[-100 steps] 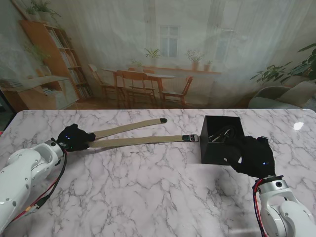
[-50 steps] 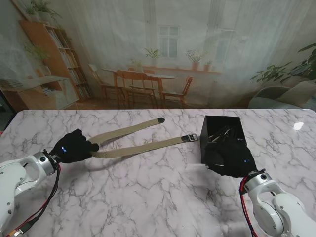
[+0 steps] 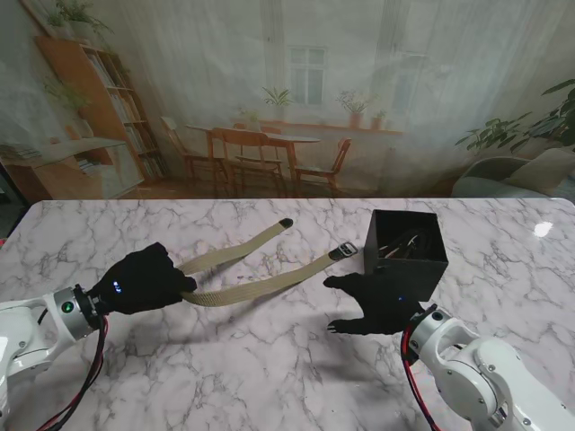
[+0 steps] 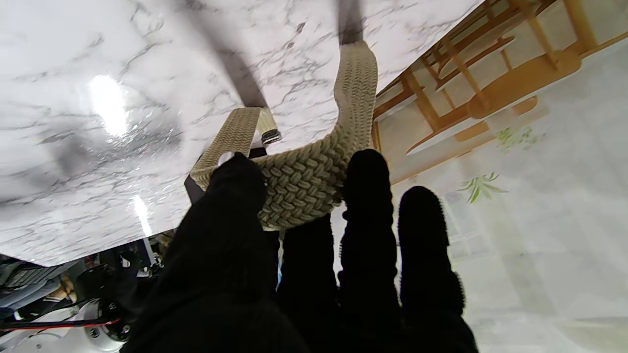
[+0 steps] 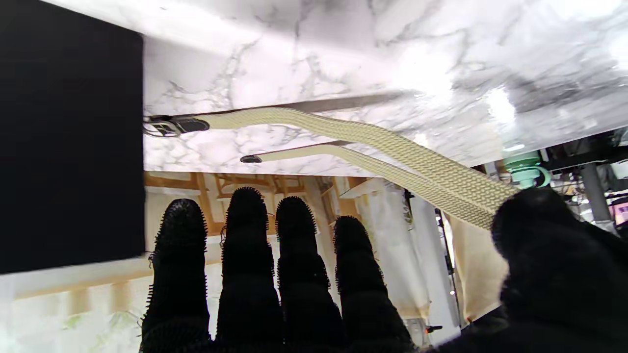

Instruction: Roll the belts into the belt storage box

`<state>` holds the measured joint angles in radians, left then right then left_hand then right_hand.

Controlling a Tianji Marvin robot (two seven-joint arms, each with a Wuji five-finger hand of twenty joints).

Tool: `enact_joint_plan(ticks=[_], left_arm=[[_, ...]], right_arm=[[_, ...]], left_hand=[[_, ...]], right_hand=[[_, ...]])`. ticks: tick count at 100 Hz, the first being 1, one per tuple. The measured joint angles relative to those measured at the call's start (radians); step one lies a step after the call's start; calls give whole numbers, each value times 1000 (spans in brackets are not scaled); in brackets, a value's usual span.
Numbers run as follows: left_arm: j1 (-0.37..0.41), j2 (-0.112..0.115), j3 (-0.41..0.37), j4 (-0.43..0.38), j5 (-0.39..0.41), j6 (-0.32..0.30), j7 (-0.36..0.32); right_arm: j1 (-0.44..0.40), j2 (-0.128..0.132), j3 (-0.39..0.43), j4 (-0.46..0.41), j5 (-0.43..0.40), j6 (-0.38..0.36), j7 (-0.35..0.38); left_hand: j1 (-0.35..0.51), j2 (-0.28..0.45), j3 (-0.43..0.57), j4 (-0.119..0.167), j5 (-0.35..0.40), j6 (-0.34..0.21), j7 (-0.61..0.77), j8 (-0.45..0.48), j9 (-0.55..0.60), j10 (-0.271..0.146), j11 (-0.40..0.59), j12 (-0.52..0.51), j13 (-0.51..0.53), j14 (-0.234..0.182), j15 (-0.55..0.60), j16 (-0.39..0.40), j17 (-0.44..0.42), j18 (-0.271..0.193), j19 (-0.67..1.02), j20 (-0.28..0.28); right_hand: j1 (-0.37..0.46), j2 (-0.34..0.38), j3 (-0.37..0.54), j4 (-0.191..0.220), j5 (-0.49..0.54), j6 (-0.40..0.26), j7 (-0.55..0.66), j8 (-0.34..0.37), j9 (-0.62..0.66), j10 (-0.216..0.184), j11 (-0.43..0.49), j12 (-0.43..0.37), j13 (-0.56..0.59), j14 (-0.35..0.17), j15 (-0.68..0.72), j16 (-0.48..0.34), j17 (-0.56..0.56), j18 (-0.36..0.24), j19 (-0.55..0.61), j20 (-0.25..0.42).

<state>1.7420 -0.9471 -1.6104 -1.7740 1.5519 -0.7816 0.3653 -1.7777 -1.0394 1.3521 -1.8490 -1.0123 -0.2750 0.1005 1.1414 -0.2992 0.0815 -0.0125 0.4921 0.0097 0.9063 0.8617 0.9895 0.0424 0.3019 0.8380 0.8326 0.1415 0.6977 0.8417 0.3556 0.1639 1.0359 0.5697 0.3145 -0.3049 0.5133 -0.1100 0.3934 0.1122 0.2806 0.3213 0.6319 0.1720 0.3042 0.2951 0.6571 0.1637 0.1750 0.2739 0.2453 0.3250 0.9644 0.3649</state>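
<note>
The left hand (image 3: 144, 281), in a black glove, is pinching the folded middle of a long tan woven belt (image 3: 256, 285). In the left wrist view the thumb (image 4: 239, 181) presses on one side of the fold and the fingers (image 4: 367, 186) press on the other side. The fold is lifted well off the white marble tabletop (image 3: 225, 368).

From the left hand, the belt runs away in two strips, like a letter V. One strip ends in a dark tip (image 3: 286, 222), out past the fingers of the left hand. The other strip ends in a metal buckle (image 3: 344, 250), and the buckle lies just beside the black square belt storage box (image 3: 409, 254). Both ends rest on the tabletop.

The right hand (image 3: 373, 303), also in a black glove, holds nothing. Its fingers are spread apart, and in the right wrist view they (image 5: 245, 215) stand straight with the thumb off to one side. This hand hovers near the buckle end of the belt, and the box is right beside it, a bit farther from me. Something dark and shiny lies inside the box, but I cannot tell what it is.
</note>
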Motion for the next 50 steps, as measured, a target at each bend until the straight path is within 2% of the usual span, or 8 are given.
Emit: enact_joint_plan(ticks=[13,36,50], left_arm=[[44,-2,-24,-50,1,-22,6],[92,-9,-47,-90,-21,-91,11],[83,-15,-28,-100,-70,-137,-3]], right_arm=[[-2,0,-23,-32,-9,2,-12],[34,-2,-106,-33,40,4,-65],[118,-5,-177,3,145,23,-23]], left_hand=[[0,0,0,0,0,0,0,0,0,0,0,0,0,0,0,1,1,0,0,0],[-1,-10,9,0,14,0,0,0,0,0,9,0,2,0,0,1,6,0,0,0],[-1,-10,9,0,14,0,0,0,0,0,9,0,2,1,0,2,8,0,0,0]], right_hand=[[0,10,-18,5,21,0,1,0,3,0,14,-4,3,1,0,0,12,0,2,11],[0,9,-27,5,30,0,1,5,2,1,14,-5,3,1,0,0,17,0,8,13],[0,7,-27,5,27,0,0,5,-44,16,15,-15,-17,5,0,0,-9,0,9,13]])
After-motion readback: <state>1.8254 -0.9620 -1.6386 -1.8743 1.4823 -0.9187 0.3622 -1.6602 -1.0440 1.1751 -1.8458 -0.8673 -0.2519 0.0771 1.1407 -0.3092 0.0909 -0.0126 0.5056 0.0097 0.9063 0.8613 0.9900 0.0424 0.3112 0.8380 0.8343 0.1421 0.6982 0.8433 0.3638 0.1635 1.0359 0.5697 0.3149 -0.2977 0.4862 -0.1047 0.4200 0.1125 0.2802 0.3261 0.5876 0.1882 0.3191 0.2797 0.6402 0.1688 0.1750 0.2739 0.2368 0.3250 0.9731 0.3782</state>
